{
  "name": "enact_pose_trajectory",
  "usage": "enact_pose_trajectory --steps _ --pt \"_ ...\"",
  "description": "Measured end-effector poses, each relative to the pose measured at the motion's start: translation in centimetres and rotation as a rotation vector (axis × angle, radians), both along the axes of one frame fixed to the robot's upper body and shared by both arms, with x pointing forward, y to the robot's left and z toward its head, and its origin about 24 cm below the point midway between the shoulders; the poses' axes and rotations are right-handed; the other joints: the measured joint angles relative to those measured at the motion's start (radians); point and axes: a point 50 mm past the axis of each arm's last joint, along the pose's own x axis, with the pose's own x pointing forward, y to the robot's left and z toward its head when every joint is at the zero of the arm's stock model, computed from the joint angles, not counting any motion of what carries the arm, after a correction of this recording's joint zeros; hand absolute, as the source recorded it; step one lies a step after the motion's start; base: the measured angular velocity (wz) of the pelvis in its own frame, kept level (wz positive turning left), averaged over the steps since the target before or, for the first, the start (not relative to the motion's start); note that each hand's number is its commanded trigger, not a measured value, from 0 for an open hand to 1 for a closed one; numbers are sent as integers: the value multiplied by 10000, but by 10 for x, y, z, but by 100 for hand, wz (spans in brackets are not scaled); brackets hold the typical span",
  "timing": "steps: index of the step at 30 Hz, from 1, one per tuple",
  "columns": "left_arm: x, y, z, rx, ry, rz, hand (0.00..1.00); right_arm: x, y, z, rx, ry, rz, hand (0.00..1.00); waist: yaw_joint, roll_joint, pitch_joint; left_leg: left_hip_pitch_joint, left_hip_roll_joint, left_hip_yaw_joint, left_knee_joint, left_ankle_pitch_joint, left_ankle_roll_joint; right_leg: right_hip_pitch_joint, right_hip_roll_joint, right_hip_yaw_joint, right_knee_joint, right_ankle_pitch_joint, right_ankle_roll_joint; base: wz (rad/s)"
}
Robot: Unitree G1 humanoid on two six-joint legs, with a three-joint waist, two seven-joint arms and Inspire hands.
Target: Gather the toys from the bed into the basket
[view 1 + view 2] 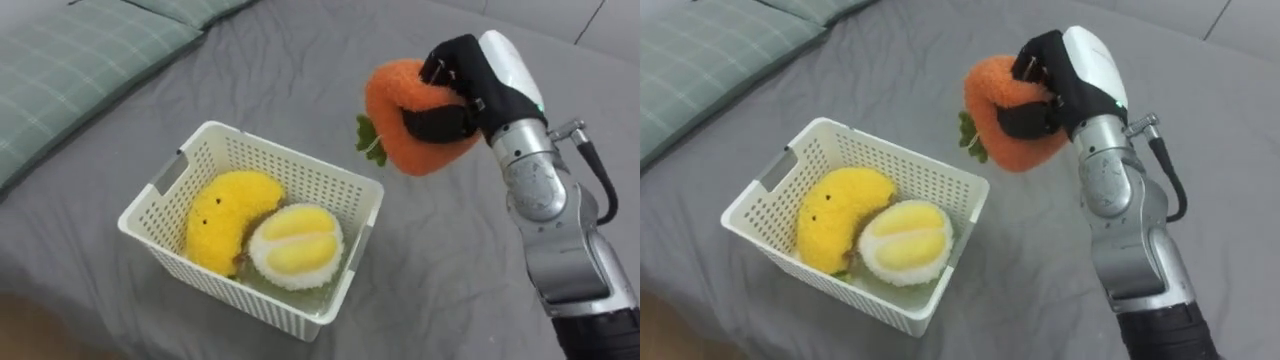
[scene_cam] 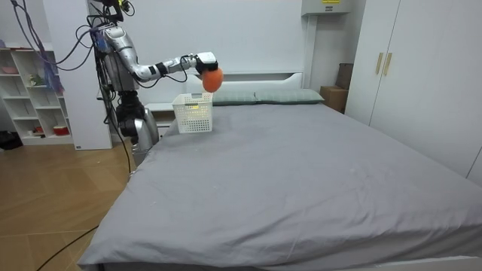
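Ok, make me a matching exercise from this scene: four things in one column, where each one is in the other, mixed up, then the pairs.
1 orange plush toy
2 yellow banana plush
3 white basket
4 checked pillow

A lying inside the basket
B gripped by the right hand, in the air
C standing open on the grey sheet
D flat at the eye views' upper left

Pairs: 1-B, 2-A, 3-C, 4-D

Grey bed (image 1: 440,285) with basket (image 1: 302,176), pillows (image 1: 80,60)
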Motion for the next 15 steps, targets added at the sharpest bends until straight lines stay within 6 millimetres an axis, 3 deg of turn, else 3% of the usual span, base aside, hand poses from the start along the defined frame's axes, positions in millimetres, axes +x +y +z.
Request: enact_pose_trajectory --steps 3,10,15 --pt "9 1 1 -20 -133 -70 0 1 10 -2 -111 110 317 0 207 -91 59 -4 -31 -181 10 6 -8 39 -2 -127 -8 -2 2 15" --pt "13 -1 0 -92 -80 -30 0 -2 33 -20 -329 1322 1242 0 675 -156 76 -8 -99 -485 85 72 -27 186 -12 -305 -1 -1 2 14" --pt "8 -1 0 -113 76 11 0 -2 34 -21 -381 1528 1388 0 750 -170 68 -16 -180 -744 104 166 -31 279 -44 -416 2 -2 3 16"
